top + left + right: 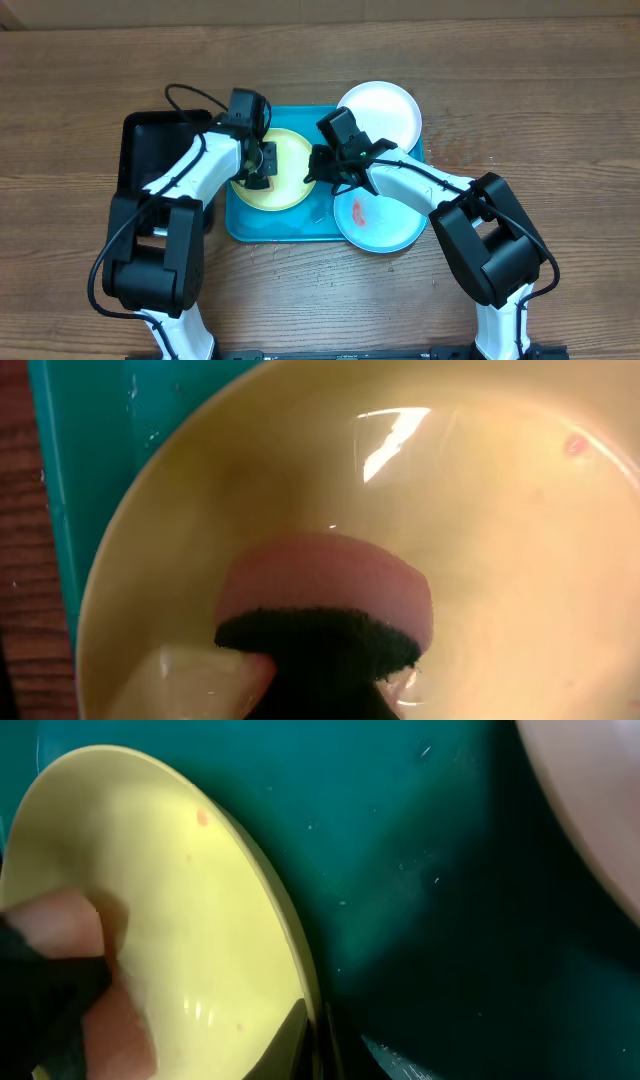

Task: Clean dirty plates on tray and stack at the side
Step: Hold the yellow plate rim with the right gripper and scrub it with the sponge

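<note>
Yellow-green plate (pixel 290 160): rim in right gripper (pixel 314 171), bare tray (pixel 290 228) beside

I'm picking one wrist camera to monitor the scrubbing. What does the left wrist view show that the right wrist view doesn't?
Only the left wrist view: a strip of wooden table beyond the rim of the tray, and the whole pink face of the sponge above its black scrubbing layer.
Only the right wrist view: the edge of a second, pale plate and a broad stretch of bare tray floor.
Both: the yellow-green plate, the sponge on it, and the teal tray.
</note>
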You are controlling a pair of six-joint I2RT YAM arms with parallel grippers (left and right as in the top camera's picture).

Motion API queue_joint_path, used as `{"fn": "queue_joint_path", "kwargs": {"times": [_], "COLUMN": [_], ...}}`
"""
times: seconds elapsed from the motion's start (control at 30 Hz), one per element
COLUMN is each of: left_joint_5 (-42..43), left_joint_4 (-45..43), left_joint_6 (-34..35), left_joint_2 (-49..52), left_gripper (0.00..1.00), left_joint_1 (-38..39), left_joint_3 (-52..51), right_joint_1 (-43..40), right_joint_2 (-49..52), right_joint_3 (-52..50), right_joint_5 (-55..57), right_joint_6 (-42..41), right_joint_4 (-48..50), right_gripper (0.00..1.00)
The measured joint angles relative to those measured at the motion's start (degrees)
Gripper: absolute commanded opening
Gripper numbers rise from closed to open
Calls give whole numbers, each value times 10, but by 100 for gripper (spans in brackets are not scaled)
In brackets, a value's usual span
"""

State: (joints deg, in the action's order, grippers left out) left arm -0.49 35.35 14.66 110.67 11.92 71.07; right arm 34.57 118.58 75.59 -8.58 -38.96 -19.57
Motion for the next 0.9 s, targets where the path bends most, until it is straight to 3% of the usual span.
{"fn": "queue_joint_path", "kwargs": {"times": [0.1,0.23,0.33,0.57,0.7,0.9], "left_joint_5": [17,134,158,-35,-131,-89], "left_joint_4": [0,14,17,-2,-5,53], "left_joint_6": [-15,-88,-91,41,78,60], "left_joint_2": [0,0,0,0,0,0], "left_gripper": [4,4,4,4,4,4], "left_joint_1": [0,-4,-3,4,4,3], "left_joint_3": [-3,-3,-5,-5,-5,-4], "right_joint_1": [0,0,0,0,0,0], "right_joint_2": [0,0,0,0,0,0], "right_joint_3": [0,0,0,1,3,7], "right_joint_5": [-2,-2,-2,-10,-13,-24], "right_joint_6": [0,2,2,2,2,2], "right_joint_4": [0,-2,-2,-6,-13,-34], "right_gripper": [6,6,6,6,6,6]}}
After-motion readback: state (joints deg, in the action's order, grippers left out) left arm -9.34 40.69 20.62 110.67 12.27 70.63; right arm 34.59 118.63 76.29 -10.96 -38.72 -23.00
